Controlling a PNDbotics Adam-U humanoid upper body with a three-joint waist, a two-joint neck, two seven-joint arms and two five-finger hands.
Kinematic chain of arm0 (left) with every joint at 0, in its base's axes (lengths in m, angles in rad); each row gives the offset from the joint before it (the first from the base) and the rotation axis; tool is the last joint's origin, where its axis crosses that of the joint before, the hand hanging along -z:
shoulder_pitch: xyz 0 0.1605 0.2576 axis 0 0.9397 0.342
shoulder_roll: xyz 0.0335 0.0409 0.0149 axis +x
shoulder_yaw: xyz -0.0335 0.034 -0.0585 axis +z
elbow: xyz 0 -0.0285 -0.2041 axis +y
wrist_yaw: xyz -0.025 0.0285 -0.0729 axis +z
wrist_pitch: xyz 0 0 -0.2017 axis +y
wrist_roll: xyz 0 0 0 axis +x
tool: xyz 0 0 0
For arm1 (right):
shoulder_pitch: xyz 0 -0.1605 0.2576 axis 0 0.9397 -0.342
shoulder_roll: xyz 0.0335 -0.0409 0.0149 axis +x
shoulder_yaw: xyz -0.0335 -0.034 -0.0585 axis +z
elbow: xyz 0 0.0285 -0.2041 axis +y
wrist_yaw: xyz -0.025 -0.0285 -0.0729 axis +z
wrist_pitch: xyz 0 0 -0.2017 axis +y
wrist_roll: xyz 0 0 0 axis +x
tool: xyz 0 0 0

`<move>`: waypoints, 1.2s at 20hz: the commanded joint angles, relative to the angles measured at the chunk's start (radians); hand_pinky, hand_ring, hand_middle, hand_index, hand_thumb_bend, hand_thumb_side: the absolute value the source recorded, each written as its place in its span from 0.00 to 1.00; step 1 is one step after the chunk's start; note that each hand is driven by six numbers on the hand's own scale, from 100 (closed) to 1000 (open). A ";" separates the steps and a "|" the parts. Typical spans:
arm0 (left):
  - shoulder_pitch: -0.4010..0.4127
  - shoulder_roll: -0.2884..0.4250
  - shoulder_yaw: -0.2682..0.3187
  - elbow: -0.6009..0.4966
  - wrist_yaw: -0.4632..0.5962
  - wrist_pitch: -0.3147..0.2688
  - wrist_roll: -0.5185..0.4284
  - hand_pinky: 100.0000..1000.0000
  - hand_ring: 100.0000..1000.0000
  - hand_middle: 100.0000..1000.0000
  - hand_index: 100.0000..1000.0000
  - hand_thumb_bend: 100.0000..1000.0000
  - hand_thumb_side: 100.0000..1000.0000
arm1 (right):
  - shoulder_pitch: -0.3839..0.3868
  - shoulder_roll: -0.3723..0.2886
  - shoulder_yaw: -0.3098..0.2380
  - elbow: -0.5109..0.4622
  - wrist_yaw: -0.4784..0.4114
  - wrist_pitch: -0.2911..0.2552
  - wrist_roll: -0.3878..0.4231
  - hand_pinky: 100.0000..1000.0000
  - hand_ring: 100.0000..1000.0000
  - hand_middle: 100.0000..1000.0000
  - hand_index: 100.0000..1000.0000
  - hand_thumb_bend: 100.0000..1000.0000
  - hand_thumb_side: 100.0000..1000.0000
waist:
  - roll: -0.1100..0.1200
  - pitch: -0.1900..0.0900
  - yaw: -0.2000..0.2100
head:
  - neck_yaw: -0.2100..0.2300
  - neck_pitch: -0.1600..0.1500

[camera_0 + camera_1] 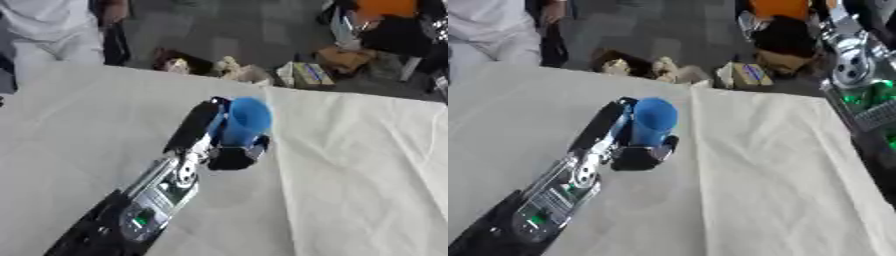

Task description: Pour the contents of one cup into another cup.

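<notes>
A blue cup (246, 120) is held over the white cloth-covered table (367, 165), near its middle. My left hand (203, 131) comes in from the lower left and is shut on the cup, with fingers behind it and the thumb (234, 157) curled under its lower part. The cup looks tilted, and its opening is visible to me. An orange cup shows in part at the top right of both views. My right hand is partly in both views, holding the orange cup. A silver and black stretch of the right arm (856, 66) shows at the right edge of the right eye view.
A crease (278, 170) runs down the cloth just right of the hand. Beyond the table's far edge, boxes and bags (306, 74) lie on the floor. A person in white (52, 30) stands at the far left corner.
</notes>
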 commanded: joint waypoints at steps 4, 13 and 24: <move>0.012 0.069 0.037 0.013 0.041 -0.150 0.084 0.17 0.31 0.48 0.27 0.00 0.21 | 0.062 -0.013 -0.037 -0.032 -0.170 -0.035 -0.182 0.18 0.24 0.19 0.39 0.00 0.14 | 0.028 0.003 -0.007 | -0.012 -0.022; 0.048 0.125 0.064 0.087 0.074 -0.325 0.086 0.21 0.34 0.50 0.28 0.00 0.21 | 0.163 0.018 -0.007 -0.048 -0.187 -0.090 -0.240 0.18 0.24 0.18 0.38 0.00 0.14 | 0.039 0.017 -0.008 | -0.014 -0.026; 0.072 0.157 0.088 0.079 0.133 -0.312 0.021 0.53 0.60 0.69 0.51 0.00 1.00 | 0.189 0.036 0.003 -0.044 -0.178 -0.099 -0.226 0.18 0.23 0.18 0.38 0.00 0.13 | 0.047 0.021 -0.007 | -0.013 -0.018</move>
